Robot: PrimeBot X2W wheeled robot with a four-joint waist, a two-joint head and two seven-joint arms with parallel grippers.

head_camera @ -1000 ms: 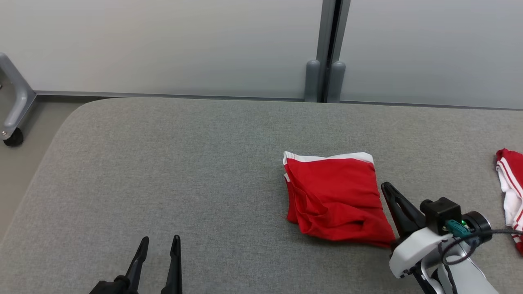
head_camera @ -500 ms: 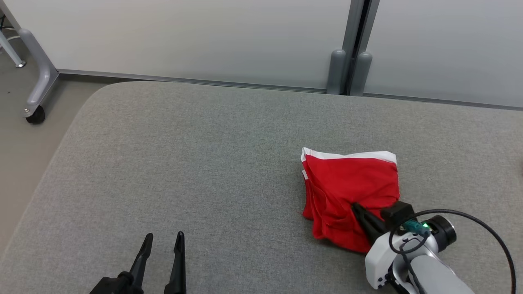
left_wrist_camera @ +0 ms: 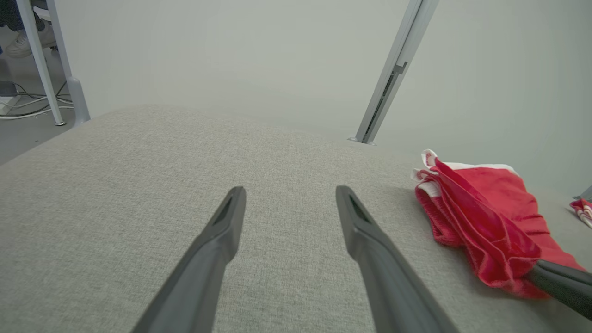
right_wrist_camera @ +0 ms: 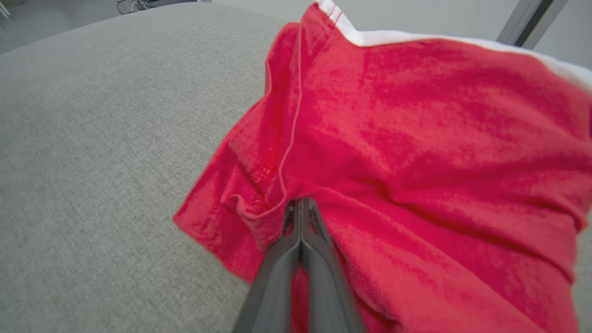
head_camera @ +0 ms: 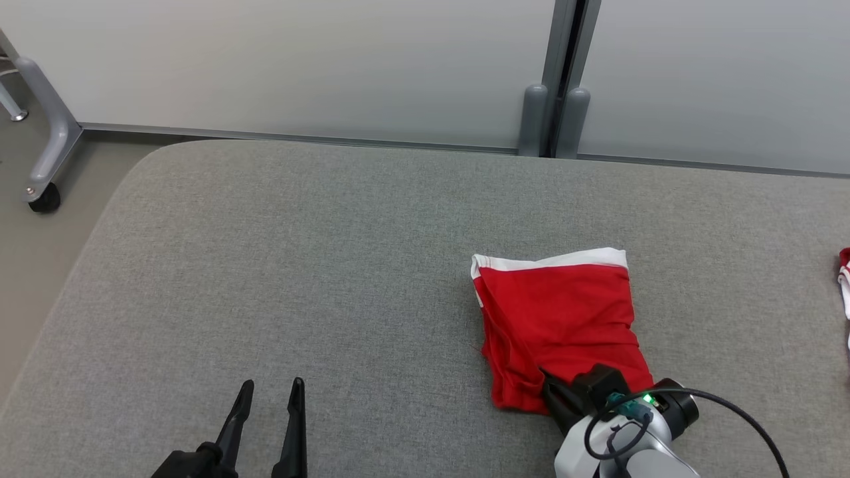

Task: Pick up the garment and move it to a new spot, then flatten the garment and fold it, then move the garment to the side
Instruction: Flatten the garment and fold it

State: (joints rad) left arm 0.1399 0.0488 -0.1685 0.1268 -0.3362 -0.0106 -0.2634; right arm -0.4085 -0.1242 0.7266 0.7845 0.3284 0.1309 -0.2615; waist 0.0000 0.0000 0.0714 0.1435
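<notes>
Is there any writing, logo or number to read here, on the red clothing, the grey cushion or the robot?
No readable text anywhere. The red garment bears only a plain white band; the grey surface is unmarked; the green light has no label.

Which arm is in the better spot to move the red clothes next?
Right. The right gripper is shut with its tips on the red garment, while the left gripper is open and well apart from it over the grey surface.
</notes>
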